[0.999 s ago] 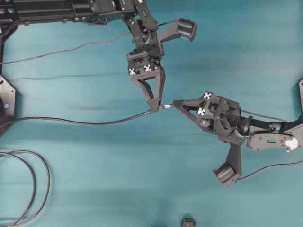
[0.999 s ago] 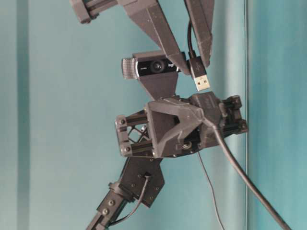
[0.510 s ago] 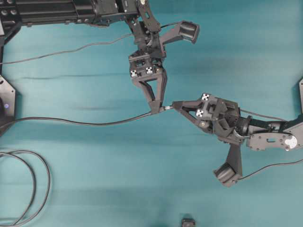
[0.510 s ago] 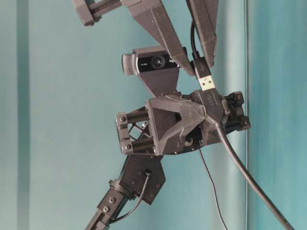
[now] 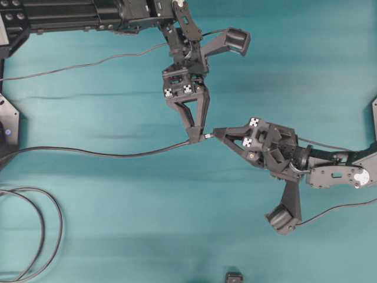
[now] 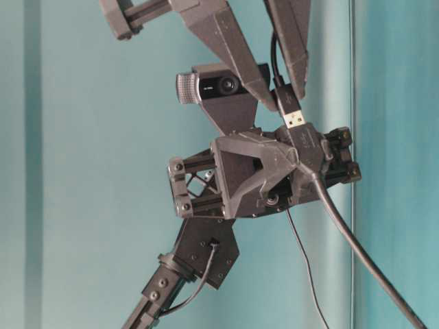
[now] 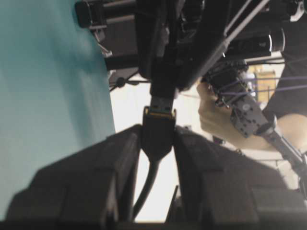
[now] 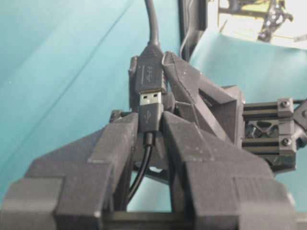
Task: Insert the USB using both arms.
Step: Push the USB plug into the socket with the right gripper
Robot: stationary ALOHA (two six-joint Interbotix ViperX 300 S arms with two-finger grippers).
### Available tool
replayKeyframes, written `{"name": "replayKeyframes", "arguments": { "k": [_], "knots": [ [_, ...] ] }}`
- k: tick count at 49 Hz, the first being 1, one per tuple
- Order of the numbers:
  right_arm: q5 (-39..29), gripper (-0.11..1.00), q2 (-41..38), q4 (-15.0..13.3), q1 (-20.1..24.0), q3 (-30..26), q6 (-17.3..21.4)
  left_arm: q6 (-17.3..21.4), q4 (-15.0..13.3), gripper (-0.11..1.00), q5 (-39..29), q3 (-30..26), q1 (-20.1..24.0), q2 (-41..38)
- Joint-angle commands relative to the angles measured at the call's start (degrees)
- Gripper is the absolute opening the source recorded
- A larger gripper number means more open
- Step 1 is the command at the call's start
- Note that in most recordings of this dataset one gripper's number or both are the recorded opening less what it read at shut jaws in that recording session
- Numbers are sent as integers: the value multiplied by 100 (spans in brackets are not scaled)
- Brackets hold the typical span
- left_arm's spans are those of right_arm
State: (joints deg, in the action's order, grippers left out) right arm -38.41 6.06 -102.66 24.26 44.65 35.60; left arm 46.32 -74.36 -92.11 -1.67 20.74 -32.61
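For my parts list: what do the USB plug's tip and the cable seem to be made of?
USB plug: the tip looks like bright bare metal, silvery and reflective; its body looks like matte black moulded plastic with an embossed logo. Cable: probably a rubbery dark-grey sheath, since it bends smoothly and has a dull surface.

The upper pincer (image 6: 285, 86) pointed downward, its fingers clamped on the USB (image 6: 293, 118), whose silvery tip stuck out below them. The lower pincer (image 6: 302, 147) gripped the socket (image 6: 304, 139) directly beneath, tip meeting its mouth.
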Motion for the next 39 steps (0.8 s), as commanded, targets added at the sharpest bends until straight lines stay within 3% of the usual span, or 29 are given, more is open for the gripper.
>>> {"name": "replayKeyframes", "arguments": {
  "k": [1,7,13,17,39],
  "knots": [
    [114,21,53,-62,0,-176,0,105,-44,31,18,-167,18,97],
    [334,21,53,-114,0,-167,-18,105,-53,31,18,-246,9,88],
    [360,21,53,-527,-18,-132,44,105,-62,31,18,-360,-53,70],
    [396,21,53,-633,-70,-132,70,97,-62,29,26,-439,-105,44],
    [914,21,-255,-650,-193,-316,79,53,-62,29,18,-686,-132,-79]
  ]
}}
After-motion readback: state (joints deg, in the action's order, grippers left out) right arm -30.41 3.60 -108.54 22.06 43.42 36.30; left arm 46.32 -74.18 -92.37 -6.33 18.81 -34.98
